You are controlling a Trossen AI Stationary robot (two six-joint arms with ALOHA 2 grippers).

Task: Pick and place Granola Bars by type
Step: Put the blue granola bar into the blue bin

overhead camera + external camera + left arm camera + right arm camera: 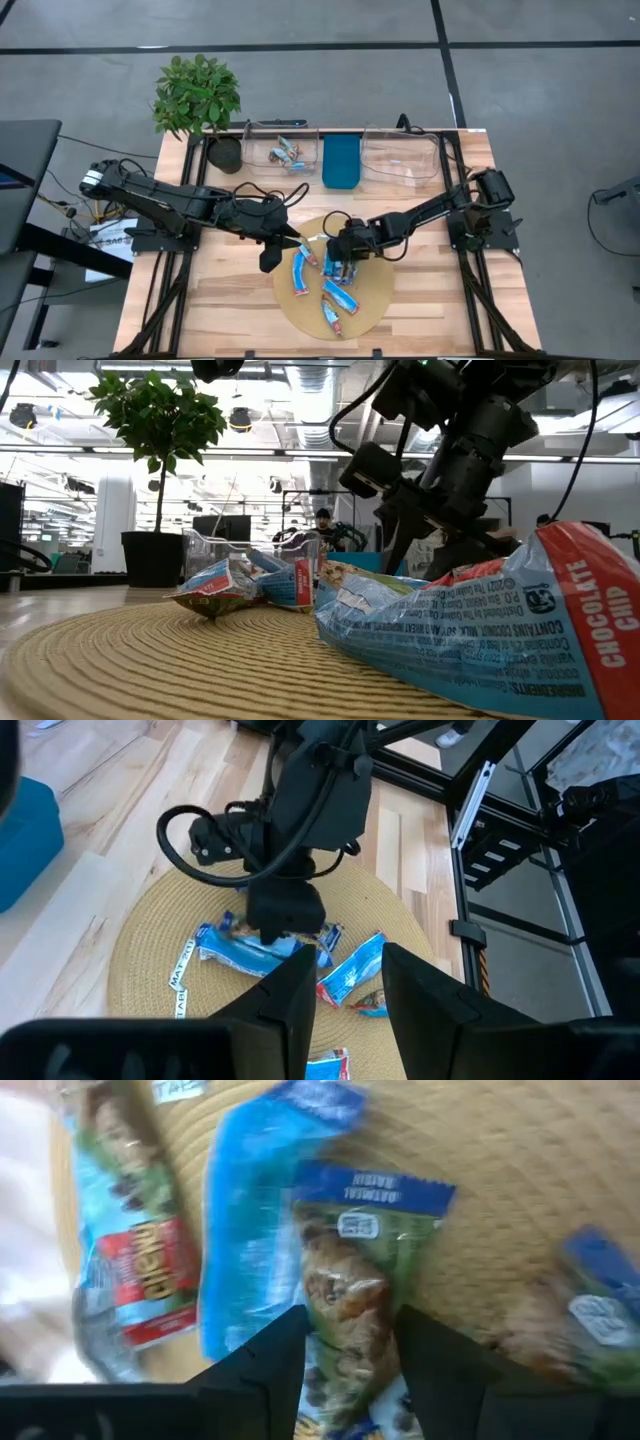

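The right hand (340, 262) is low over the round woven mat (375, 300) on the counter (220, 300), its fingers part-open astride an oatmeal-raisin granola bar (345, 1295) and not visibly gripping it. Other granola bars (300, 272) crowd close on both sides. The left hand (275, 250), half open and empty, hovers just beside the mat's edge. Beyond both hands stand clear bins (282, 150), a blue container (341, 162) and a potted plant (197, 95).

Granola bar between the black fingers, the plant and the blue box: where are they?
Granola bar (345, 1295): right wrist view, middle of its green wrapper between the right gripper's fingers.
Plant (196, 93): high view, middle of its leaves.
Blue box (340, 162): high view, middle of its inside.
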